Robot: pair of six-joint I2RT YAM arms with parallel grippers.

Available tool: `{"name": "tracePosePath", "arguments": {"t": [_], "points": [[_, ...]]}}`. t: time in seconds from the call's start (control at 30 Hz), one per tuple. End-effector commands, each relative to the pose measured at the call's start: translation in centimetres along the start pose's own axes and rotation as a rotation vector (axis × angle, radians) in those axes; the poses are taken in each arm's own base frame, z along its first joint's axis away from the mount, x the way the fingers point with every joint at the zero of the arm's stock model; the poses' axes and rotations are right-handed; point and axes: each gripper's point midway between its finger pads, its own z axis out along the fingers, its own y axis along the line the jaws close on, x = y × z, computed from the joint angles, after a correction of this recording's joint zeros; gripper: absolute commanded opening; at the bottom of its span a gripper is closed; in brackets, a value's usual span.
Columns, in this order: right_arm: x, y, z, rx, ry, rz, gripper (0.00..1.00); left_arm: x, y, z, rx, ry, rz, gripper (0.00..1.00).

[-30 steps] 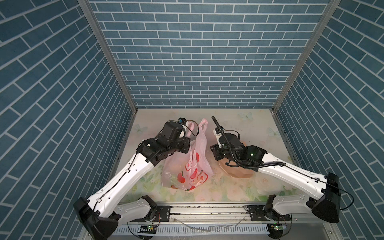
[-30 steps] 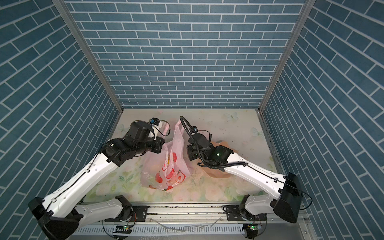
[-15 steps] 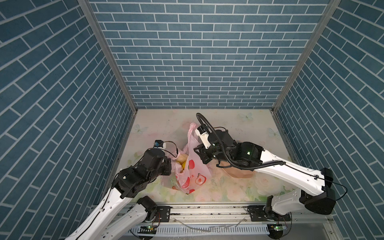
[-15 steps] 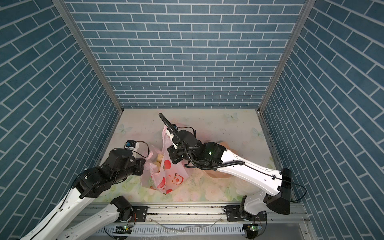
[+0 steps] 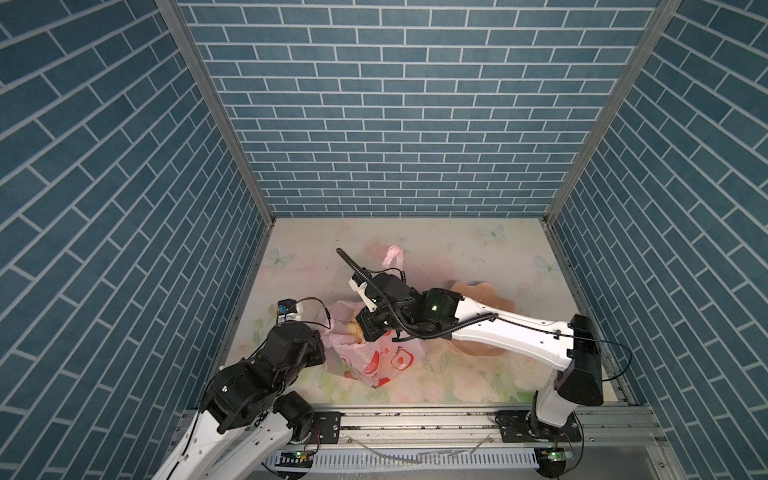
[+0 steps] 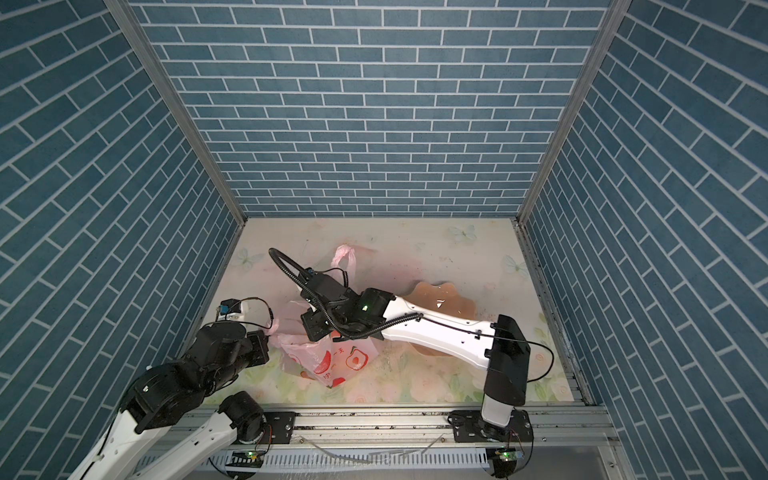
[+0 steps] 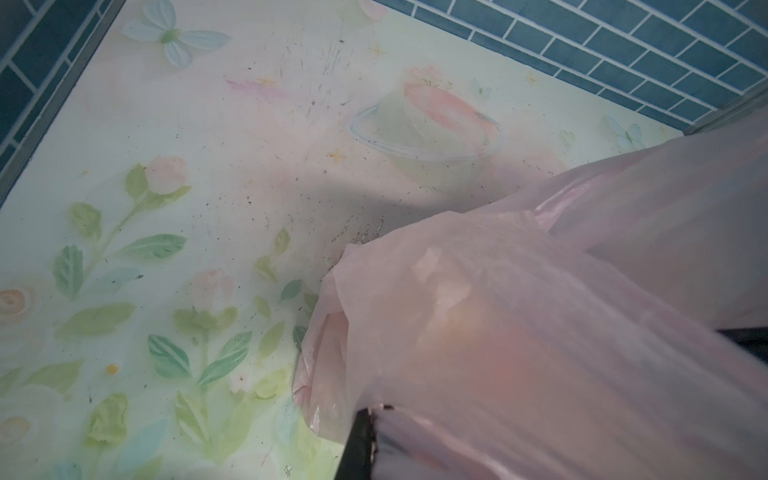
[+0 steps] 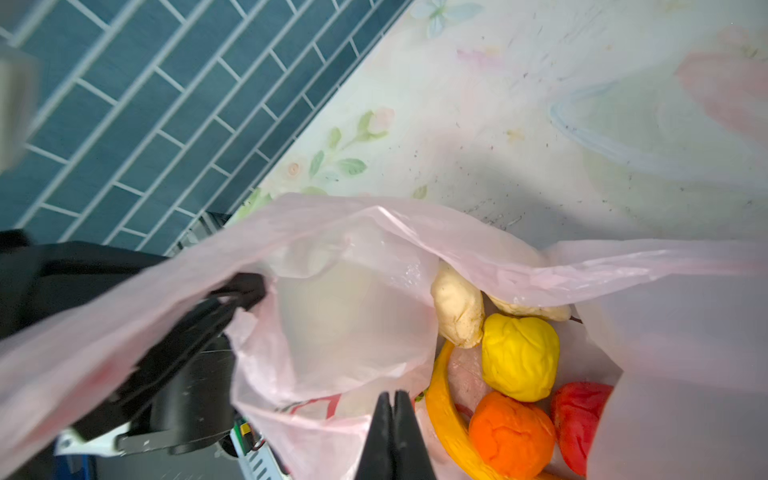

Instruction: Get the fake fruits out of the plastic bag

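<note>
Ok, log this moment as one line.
left hand: shut on bag | right hand: shut at bag mouth, no fruit held | fruits: in bag

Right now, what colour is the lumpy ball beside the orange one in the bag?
The lumpy ball is bright yellow, clearest in the right wrist view.

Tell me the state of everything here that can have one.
plastic bag: mouth open, one edge held up.
fake fruits: inside the bag.
left hand: shut on the plastic bag.
right hand: shut, at the bag's mouth.
bowl: upright, partly hidden.
</note>
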Motion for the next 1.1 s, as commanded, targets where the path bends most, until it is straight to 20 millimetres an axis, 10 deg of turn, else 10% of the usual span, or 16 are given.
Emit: {"name": "tracePosePath", "arguments": {"t": [0.0,0.47,1.07], "points": [[0.4,-0.8,1.1,0.024,-0.002,0.049,0.03,0.8,1.7,0.4,-0.065,-0.005,-0.080,0.11],[6.7,-10.2,1.9,0.190,0.034,0.239,0.00,2.4,2.3,4.5,-0.161,0.026,-0.164,0.21],[15.0,-15.3,1.0,0.298,0.079,0.413,0.00,8.5,2.1,8.3,-0.195,0.279,-0.243,0.25]]}}
